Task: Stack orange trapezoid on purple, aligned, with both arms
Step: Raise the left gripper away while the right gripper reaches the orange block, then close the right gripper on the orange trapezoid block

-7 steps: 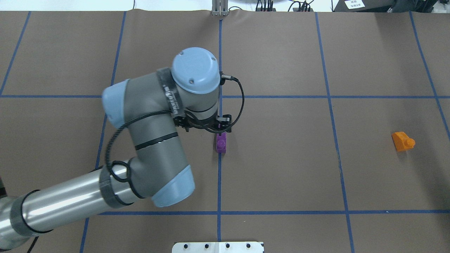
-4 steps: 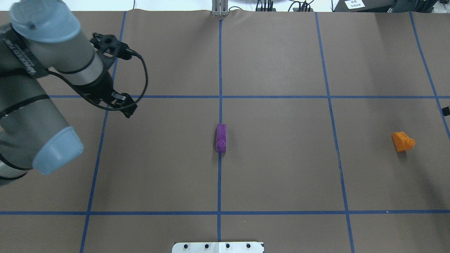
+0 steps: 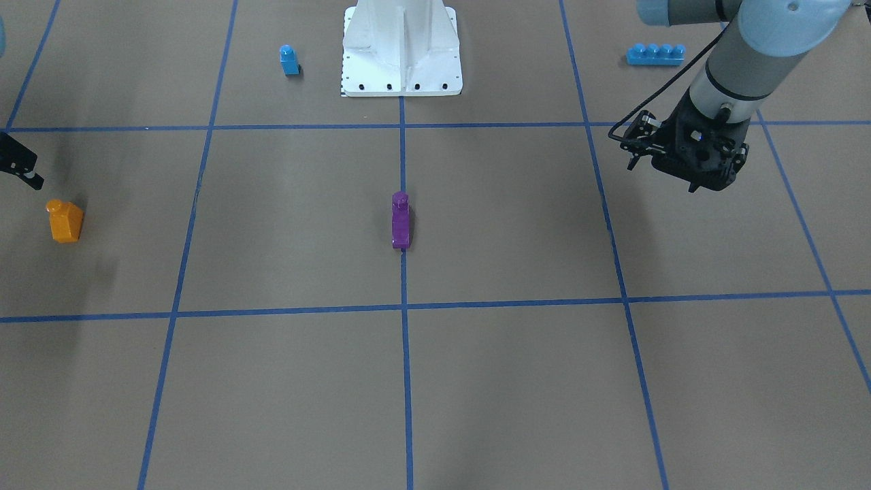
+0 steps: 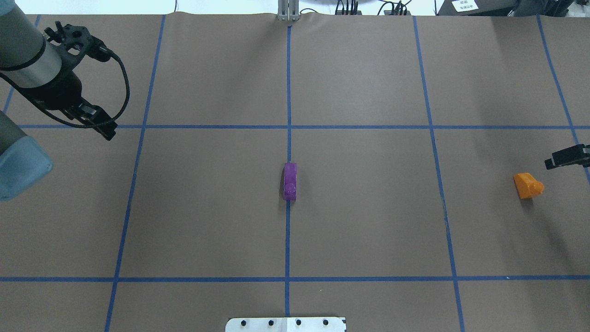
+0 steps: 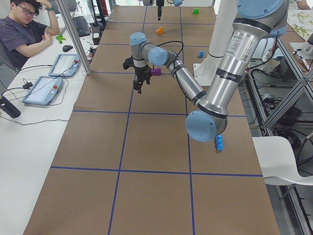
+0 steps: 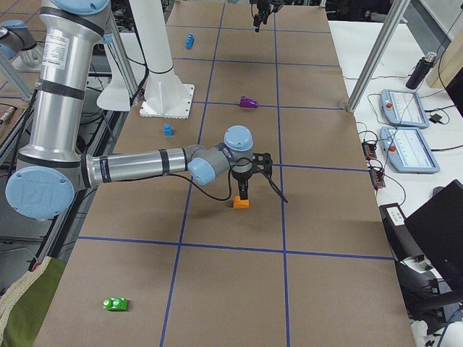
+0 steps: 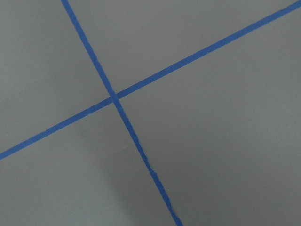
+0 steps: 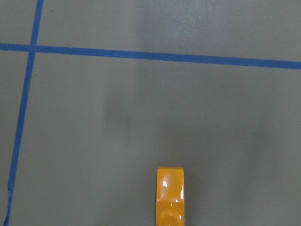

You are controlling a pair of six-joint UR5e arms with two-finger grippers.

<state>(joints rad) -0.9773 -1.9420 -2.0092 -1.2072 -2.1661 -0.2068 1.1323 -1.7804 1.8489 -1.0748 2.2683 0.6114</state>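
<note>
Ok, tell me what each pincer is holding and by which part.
Nothing. The left pincer hangs over bare table, the right pincer is near but clear of the orange trapezoid; the purple lies alone.

The orange trapezoid [image 4: 528, 185] is a small glossy block with one sloped side and a single round stud, standing on the brown table far out on the robot's right, well apart from the purple [image 4: 290, 180]. That one is a dark glossy block of the same sloped shape, lying on the central blue tape line with its length along the line and its stud at the end nearer the robot's base. Neither block is held. The right gripper [image 4: 566, 157] hangs just beside and above the orange block, fingers apparently spread; the left gripper [image 4: 102, 126] hovers far off on the robot's left, its jaws unclear
</note>
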